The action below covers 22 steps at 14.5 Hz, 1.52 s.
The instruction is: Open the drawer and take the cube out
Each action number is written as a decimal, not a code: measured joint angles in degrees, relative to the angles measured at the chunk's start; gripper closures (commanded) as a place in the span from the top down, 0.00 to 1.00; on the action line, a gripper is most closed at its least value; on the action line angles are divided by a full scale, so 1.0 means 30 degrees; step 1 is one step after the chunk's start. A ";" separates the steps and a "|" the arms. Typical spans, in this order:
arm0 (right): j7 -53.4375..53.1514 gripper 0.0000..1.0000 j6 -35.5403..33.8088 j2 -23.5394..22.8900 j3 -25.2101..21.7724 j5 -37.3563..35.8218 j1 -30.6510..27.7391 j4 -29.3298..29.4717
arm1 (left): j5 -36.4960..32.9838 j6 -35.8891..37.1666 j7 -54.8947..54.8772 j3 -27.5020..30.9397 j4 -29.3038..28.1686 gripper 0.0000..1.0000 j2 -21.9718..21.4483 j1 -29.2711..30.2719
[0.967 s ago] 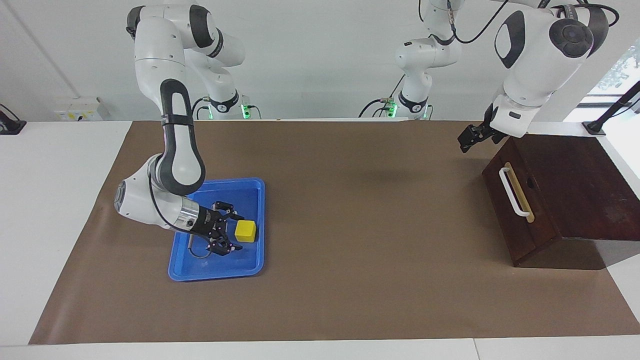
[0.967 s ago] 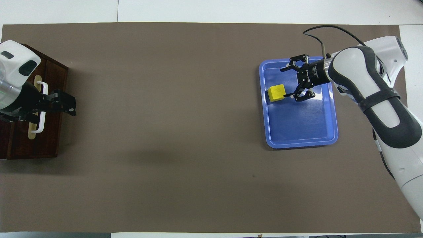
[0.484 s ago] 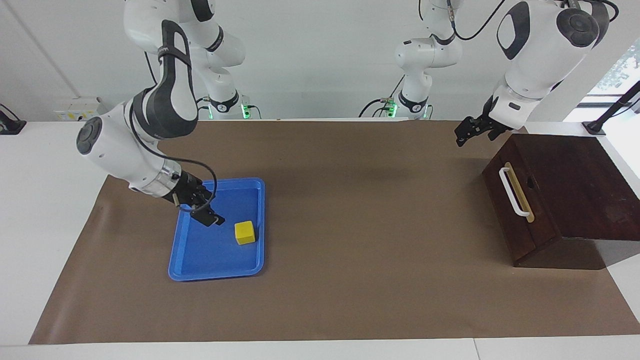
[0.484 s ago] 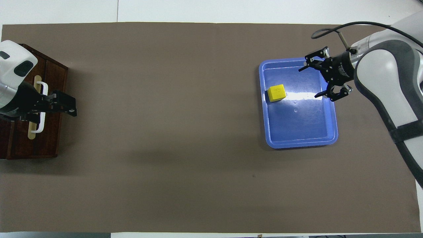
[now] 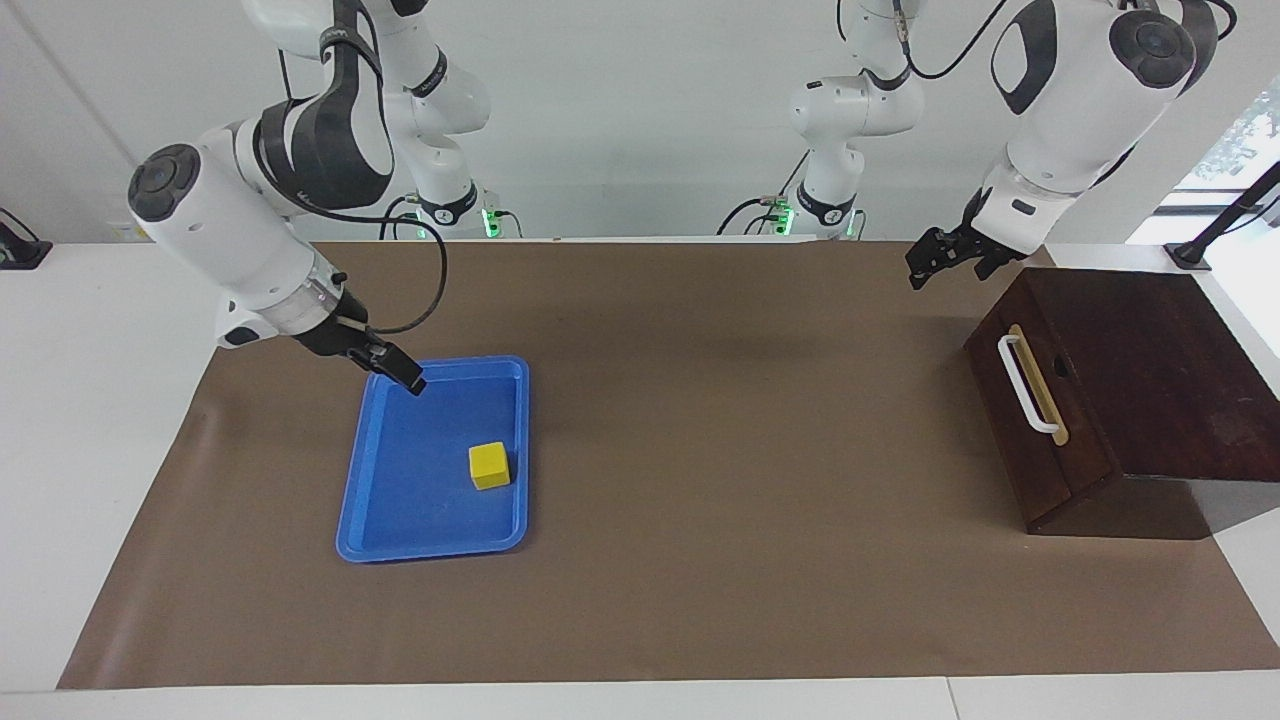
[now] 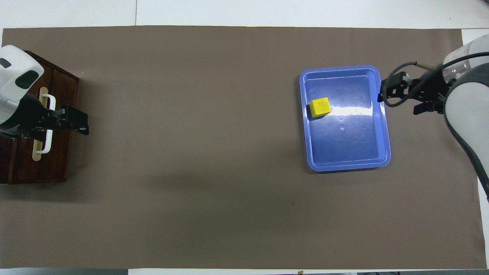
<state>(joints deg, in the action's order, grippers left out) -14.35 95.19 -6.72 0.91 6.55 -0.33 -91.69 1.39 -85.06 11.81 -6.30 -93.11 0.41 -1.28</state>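
- On the blue tray (image 5: 432, 540), near the edge that faces the middle of the table, sits the little yellow cube (image 5: 489, 465). Nothing is touching it.
- It looks small, hard and light. Its sides are flat and smooth, so I think it could slip if pinched on a corner. The best place to take hold would be two flat sides across from each other.
- The tray lies toward the right arm's end of the table, on the brown mat (image 5: 700, 600).
- The right gripper (image 5: 398, 372) hangs in the air by the tray's edge that faces away from the middle of the table, apart from the cube. Its fingers are spread and hold nothing.
- The drawer (image 5: 1040, 420) is well apart from the cube, at the left arm's end of the table. It looks pushed all the way in, with its white handle (image 5: 1026, 384) sticking out at the front.
- The left gripper (image 5: 927, 265) hangs in the air near the wooden box (image 5: 1160, 370), just off its corner and not touching it. Its fingers are spread too, with nothing in them.
- I think the job looks done, since the cube is out of the drawer and on the tray.
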 measured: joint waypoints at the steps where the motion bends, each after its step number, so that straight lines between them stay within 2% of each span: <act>1: 0.1279 1.00 -0.0561 0.0654 -0.0015 -0.0786 -0.0015 -0.0013 | 0.0000 0.0028 -0.0014 0.0023 0.0018 1.00 0.0001 -0.0001; 3: 0.3470 1.00 -0.1466 0.1857 -0.0021 -0.2029 -0.0017 -0.0046 | 0.0000 0.0112 -0.0332 0.0143 0.0118 1.00 -0.0004 -0.0004; 7: 0.4966 1.00 -0.2955 0.3166 -0.0052 -0.2254 -0.0045 -0.0078 | 0.0000 0.0064 -0.2129 0.0476 0.0219 1.00 -0.0003 0.0004; 11: 0.5995 1.00 -0.2585 0.2926 -0.0082 -0.2262 -0.0380 -0.0439 | 0.0000 -0.0157 -0.2390 0.0388 0.0350 1.00 -0.0005 0.0000; 22: 0.6016 1.00 -0.2451 0.2820 -0.0046 -0.2310 -0.0504 -0.0796 | 0.0000 -0.0469 -0.2463 0.0465 0.0428 1.00 -0.0082 0.0002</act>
<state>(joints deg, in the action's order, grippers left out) 3.70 87.83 1.74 0.77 -0.38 -1.85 -94.08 1.39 -86.46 4.43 -4.90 -91.83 0.17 -1.27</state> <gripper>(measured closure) 0.000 0.000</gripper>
